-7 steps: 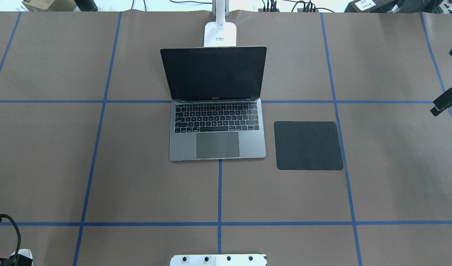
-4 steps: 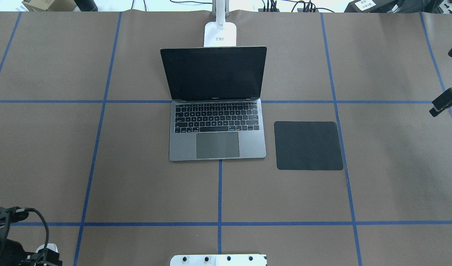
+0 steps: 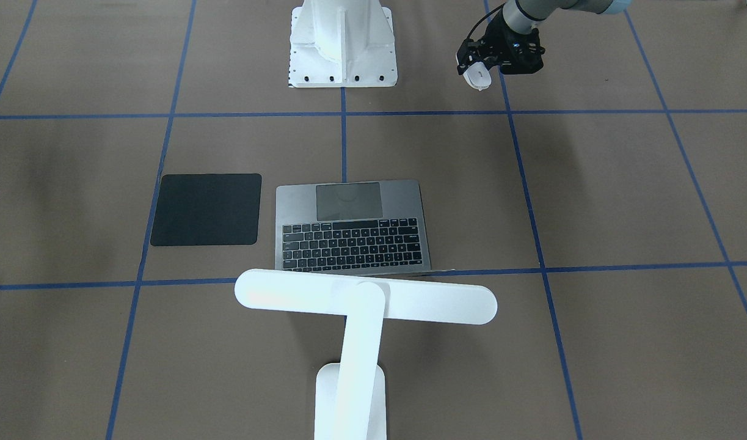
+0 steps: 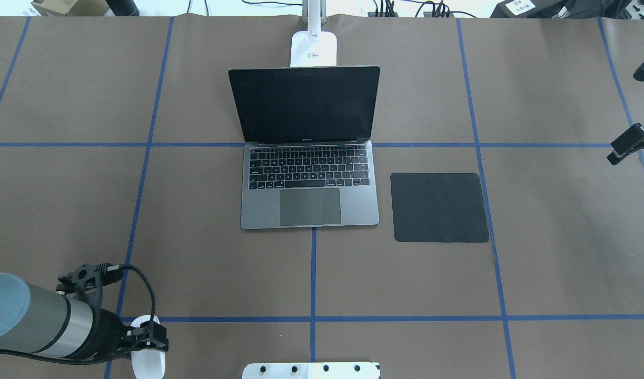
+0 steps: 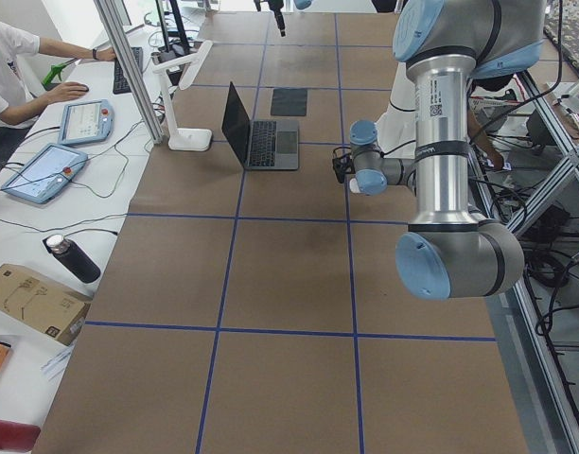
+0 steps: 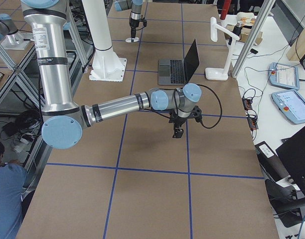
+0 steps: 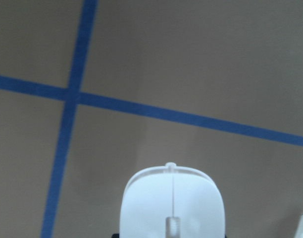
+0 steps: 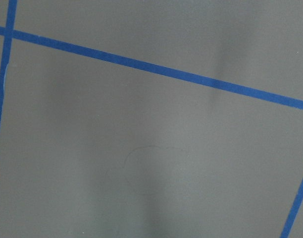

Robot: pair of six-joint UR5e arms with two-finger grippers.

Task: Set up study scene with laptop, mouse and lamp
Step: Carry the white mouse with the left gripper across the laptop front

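Note:
The dark grey laptop (image 4: 309, 206) lies open at mid-table, its screen dark. Behind it stands the white lamp (image 3: 366, 297), with its bar head over the laptop's hinge in the front-facing view and its base (image 4: 313, 48) at the far edge. My left gripper (image 4: 145, 337) is shut on the white mouse (image 4: 149, 363) near the table's front-left, well apart from the laptop. The left wrist view shows the mouse (image 7: 172, 207) over brown paper and blue tape. My right gripper (image 4: 628, 142) hangs at the right edge, and I cannot tell how its jaws stand.
A black square mat (image 4: 439, 207) lies just right of the laptop. The white bolted pedestal (image 3: 342, 43) sits at the robot's side of the table. Blue tape lines grid the brown paper. A person sits at a side desk (image 5: 29, 80) with tablets.
My left arm has come in from the bottom-left corner and moved right with the mouse. The right gripper has shifted slightly at the right edge. Laptop, lamp and mat are unmoved.

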